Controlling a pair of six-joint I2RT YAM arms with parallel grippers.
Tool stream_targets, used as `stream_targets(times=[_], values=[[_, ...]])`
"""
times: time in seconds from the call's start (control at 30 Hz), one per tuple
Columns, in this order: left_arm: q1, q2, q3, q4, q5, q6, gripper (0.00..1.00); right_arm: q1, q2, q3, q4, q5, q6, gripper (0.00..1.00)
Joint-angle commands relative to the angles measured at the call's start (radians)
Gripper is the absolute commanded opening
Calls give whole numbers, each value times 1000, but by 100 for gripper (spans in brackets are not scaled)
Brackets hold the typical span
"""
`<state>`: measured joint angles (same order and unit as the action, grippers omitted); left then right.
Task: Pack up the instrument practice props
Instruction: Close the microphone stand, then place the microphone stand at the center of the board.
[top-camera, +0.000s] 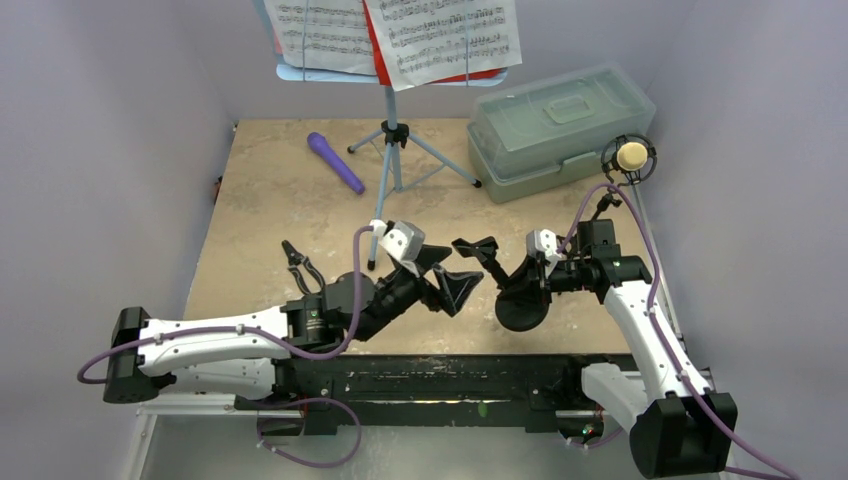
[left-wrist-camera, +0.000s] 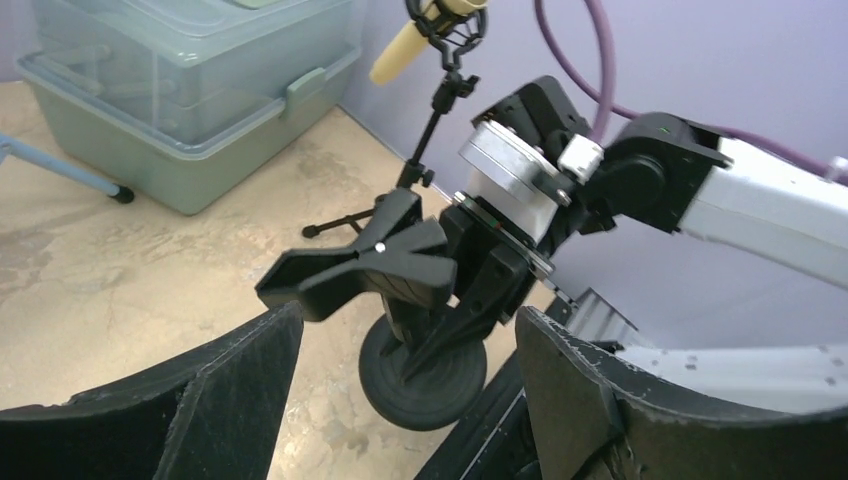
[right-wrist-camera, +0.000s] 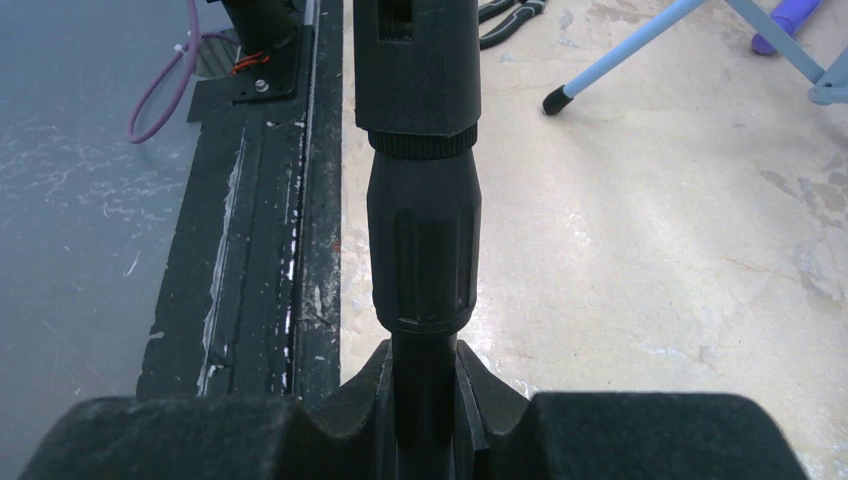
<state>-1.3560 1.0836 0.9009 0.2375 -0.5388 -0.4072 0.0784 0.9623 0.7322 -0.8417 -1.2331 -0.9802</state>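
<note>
The right gripper (right-wrist-camera: 424, 405) is clamping its jaws narrowly round the thin stem of the black round-base microphone holder (top-camera: 520, 303). It is keeping the holder tilted over the bench's (top-camera: 260, 220) near edge, probably so its spring clip is facing the other arm. The left gripper (top-camera: 452, 283) is standing wide open and empty just beside that clip.

The other props are waiting unpacked:
- The purple toy microphone (top-camera: 335, 162) is lying toward the far left corner.
- The pale-blue tripod music rack (top-camera: 392, 150) is carrying its sheet-music pages (top-camera: 440, 40) at the far edge.
- The tan toy microphone (top-camera: 632, 156) is sitting in the black ring tripod (left-wrist-camera: 435, 130) at the right edge, near the translucent grey-green lidded plastic box (top-camera: 560, 120).
</note>
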Motion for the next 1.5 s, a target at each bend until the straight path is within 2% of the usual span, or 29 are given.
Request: stream_targets(times=[0.0,0.2,0.47,0.77,1.0,1.2,1.47], values=[[-2,-110,-108,122,166,73,78,2,-13,32,38,-83,3,0],[-2,-158,-258,202,270,46,79,2,-10,32,38,-83,2,0],[-2,-83,-417,503,272,55,81,1,-6,30,43,-80,5,0],[-2,158,-420,804,234,87,92,1,-5,30,44,-81,6,0],[-2,323,-379,974,136,80,93,2,-7,30,42,-83,6,0],[0,430,-367,1147,69,50,88,1,-10,30,40,-84,6,0],[13,541,-361,1380,68,35,78,2,-14,31,35,-86,2,0]])
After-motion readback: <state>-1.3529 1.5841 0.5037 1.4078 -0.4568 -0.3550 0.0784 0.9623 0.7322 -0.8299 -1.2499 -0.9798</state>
